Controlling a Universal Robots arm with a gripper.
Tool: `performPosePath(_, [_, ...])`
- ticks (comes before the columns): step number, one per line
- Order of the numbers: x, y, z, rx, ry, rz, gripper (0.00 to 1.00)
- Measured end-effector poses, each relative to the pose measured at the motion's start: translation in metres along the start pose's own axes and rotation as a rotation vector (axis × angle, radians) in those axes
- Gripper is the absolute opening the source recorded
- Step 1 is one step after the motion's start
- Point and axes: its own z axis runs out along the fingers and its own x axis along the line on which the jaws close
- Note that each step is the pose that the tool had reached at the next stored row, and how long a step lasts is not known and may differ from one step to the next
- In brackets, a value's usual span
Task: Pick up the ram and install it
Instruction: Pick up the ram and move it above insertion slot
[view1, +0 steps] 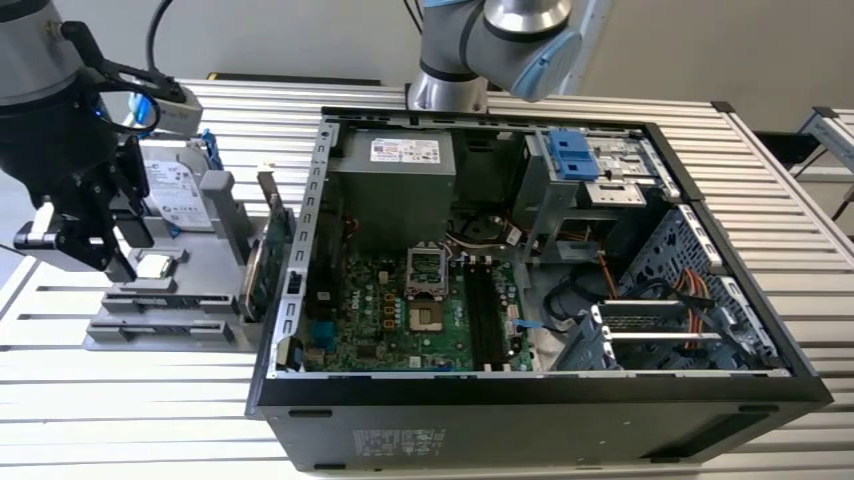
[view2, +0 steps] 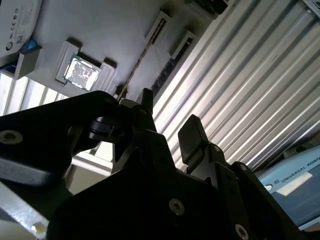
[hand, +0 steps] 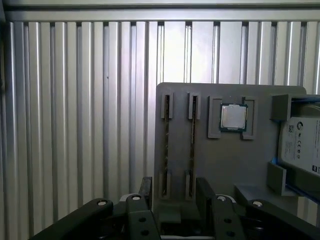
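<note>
Ram (hand: 193, 145) edge-on in gray holder (hand: 225, 165) slot, just below open, empty gripper (hand: 174, 182).
Fingers (hand: 146, 187) spread, touching nothing; second stick (hand: 166, 145) alongside, processor chip (hand: 233, 117) and hard drive (hand: 300, 145) farther out on same holder; computer case (view1: 534, 420) well apart from gripper, ram not yet installed.

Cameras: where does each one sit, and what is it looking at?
Exterior view: stands apart, high up, looking down at the open computer and gray tray; the arm and gripper show.
First wrist view: on the wrist, looking past the open gripper at the tray's two ram sticks.
Second wrist view: on the wrist, looking slantwise past the gripper at the tray.
Both wrist views share the gripper and the square chip.
</note>
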Motion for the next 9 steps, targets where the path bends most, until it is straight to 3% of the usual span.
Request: performPosePath(9, [-0.0013,0.0,0.0064,-0.0001,0.0017,0.0,1.0])
